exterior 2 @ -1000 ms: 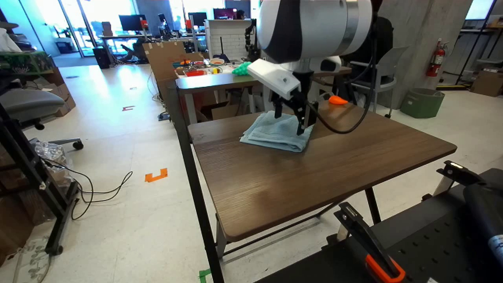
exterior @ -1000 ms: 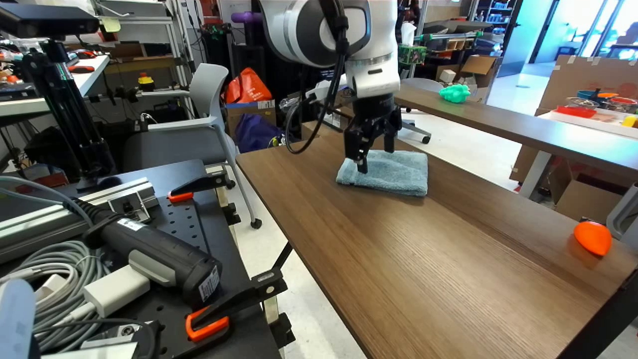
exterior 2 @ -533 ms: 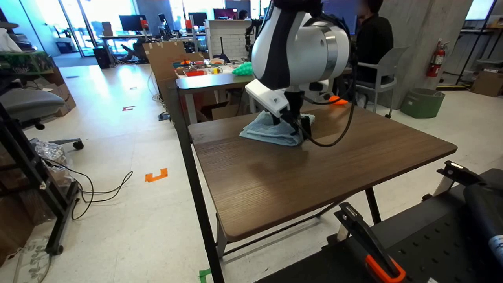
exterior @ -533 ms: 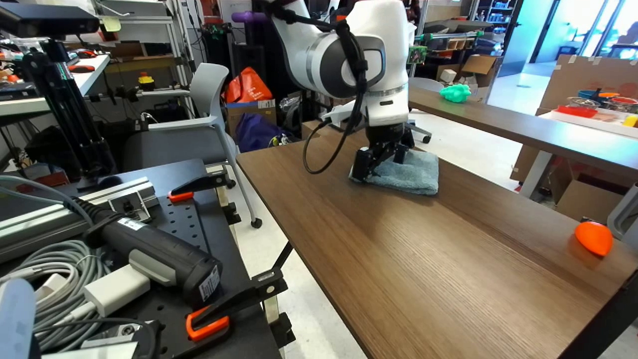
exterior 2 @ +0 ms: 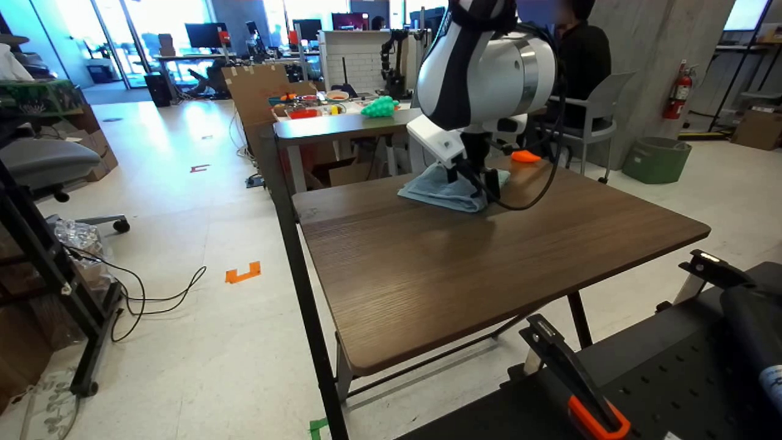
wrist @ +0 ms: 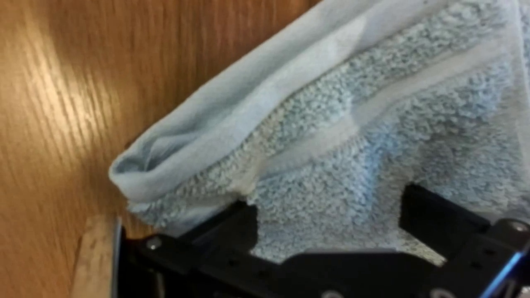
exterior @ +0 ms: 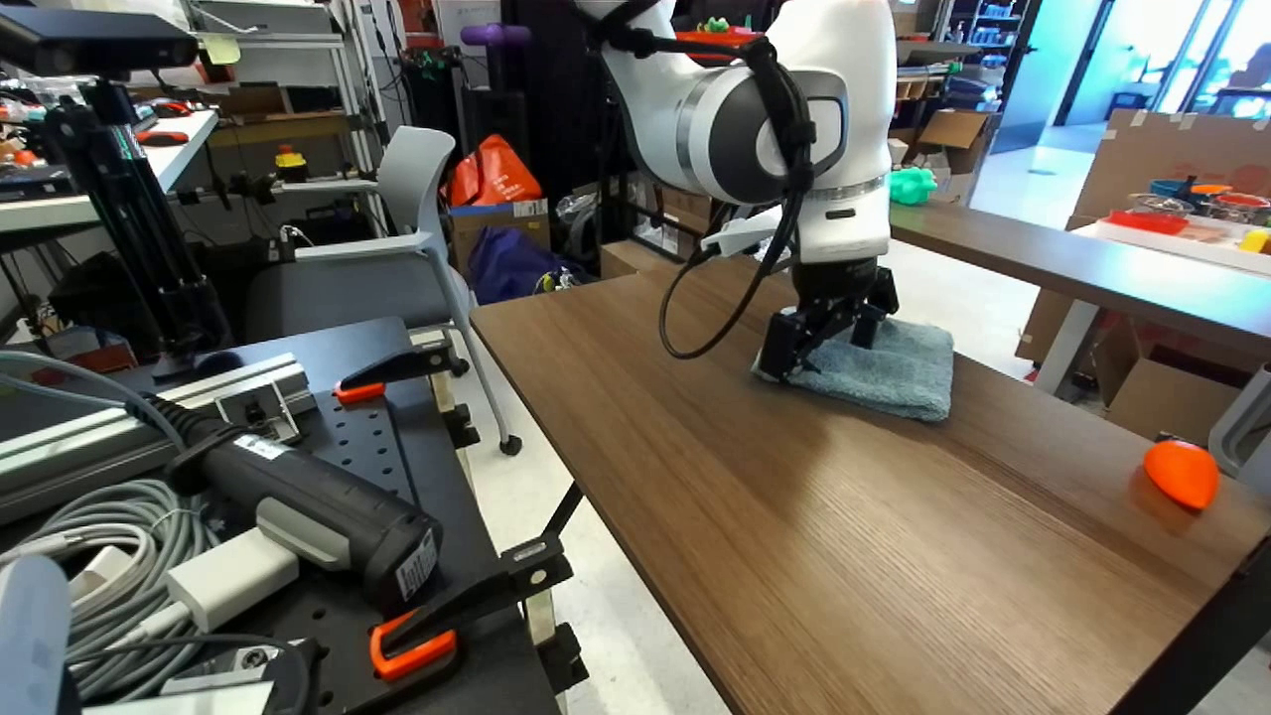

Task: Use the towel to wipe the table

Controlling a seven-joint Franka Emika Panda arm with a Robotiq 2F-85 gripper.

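The towel (exterior: pixel 909 377), a folded light blue-grey cloth, lies on the brown wood-grain table (exterior: pixel 894 556). In an exterior view it lies at the far half of the tabletop (exterior 2: pixel 489 275). My gripper (exterior: pixel 819 356) points down onto the towel, its fingertips pressed against it near one edge. In the wrist view the gripper (wrist: pixel 329 198) is open, its black fingers wide apart with terry cloth (wrist: pixel 314 178) between and under them. The cloth is creased near the fingertips, and its hemmed folded edge shows at upper left. Part of the towel is hidden by the gripper in both exterior views.
An orange object (exterior: pixel 1182 475) sits on the table, also seen in an exterior view (exterior 2: pixel 525 157). A separate brown table (exterior: pixel 1072 253) with a green item stands behind. A black cart (exterior: pixel 348 497) with clamps and a scanner-like tool stands alongside. A black post (exterior 2: pixel 293 244) stands at the table's edge.
My gripper has come down from above the towel and pressed onto it. Since then the gripper and towel have slid together across the table, rightward in both exterior views.
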